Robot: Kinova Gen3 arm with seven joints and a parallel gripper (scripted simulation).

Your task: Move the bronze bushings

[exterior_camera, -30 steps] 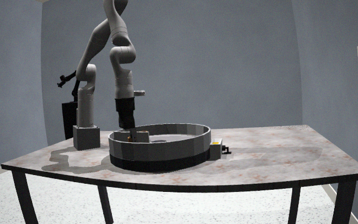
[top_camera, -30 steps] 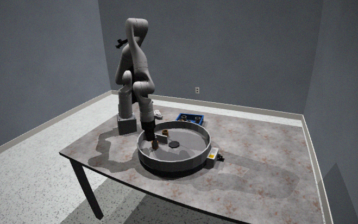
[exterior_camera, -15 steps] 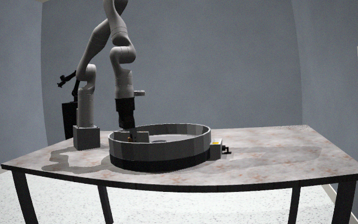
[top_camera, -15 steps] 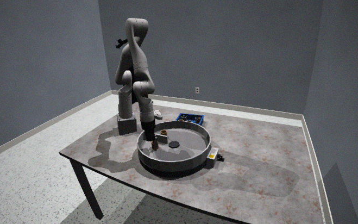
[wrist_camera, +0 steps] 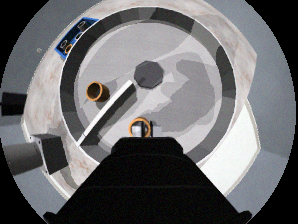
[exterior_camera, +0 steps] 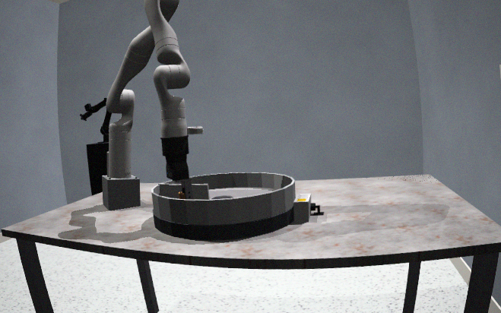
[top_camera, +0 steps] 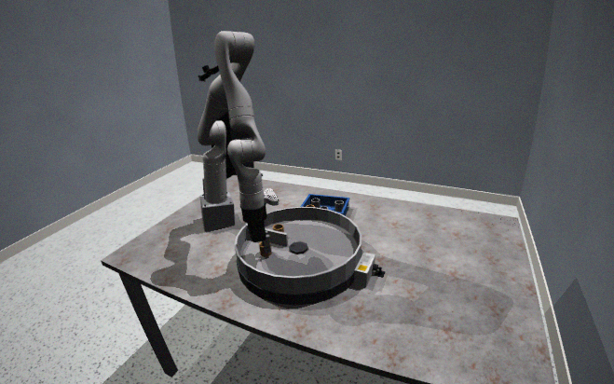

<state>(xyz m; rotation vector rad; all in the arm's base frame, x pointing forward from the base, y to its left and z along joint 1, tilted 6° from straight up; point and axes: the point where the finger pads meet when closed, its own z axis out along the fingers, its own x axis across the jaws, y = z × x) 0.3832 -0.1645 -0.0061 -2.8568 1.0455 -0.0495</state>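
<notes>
A bronze bushing stands upright on the turntable's disc [top_camera: 330,240] [wrist_camera: 189,106], left of the dark hub [top_camera: 298,247] [wrist_camera: 148,74]. My gripper [top_camera: 264,244] [exterior_camera: 184,187] reaches straight down over it, with one finger inside the bushing's bore and the other outside. A second bronze bushing [top_camera: 279,227] [wrist_camera: 95,90] stands upright on the disc behind a low grey divider bar [top_camera: 276,237] [wrist_camera: 109,112]. The blue crate [top_camera: 345,198] [wrist_camera: 67,44] sits behind the turntable with dark bushings [top_camera: 338,205] in it.
The turntable has a high grey rim [top_camera: 299,279] [exterior_camera: 224,207] all round. A small control box [top_camera: 363,268] [exterior_camera: 302,207] with a yellow label is attached at its right. The arm's base block [top_camera: 216,212] stands at the left, and a small white part sticks out from the arm's wrist.
</notes>
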